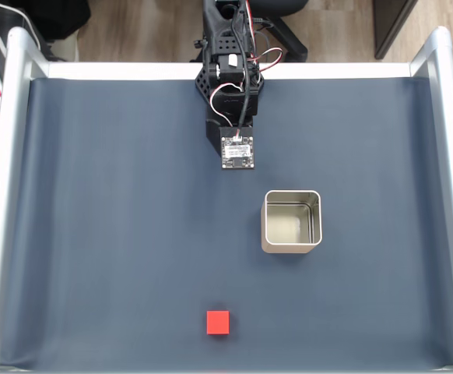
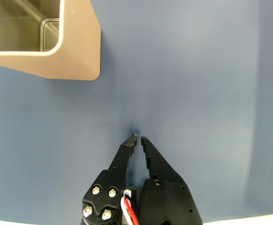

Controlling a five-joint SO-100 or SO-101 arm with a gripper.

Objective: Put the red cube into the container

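Note:
In the fixed view the red cube [image 1: 218, 322] lies on the dark blue mat near the front edge, a little left of centre. The container [image 1: 292, 247], a square silvery tin, stands open-topped right of centre, apart from the cube. The black arm [image 1: 234, 109] is folded at the back edge, well away from both. The wrist view has my gripper [image 2: 138, 137] low over bare mat, its black fingers shut tip to tip with nothing between them. One corner of the container [image 2: 78, 51] is at the top left of that view.
Raised silver rails [image 1: 8, 195] border the mat on the left, right and back. A small circuit board [image 1: 237, 151] sits on the arm's end. Open mat lies between the arm, the tin and the cube.

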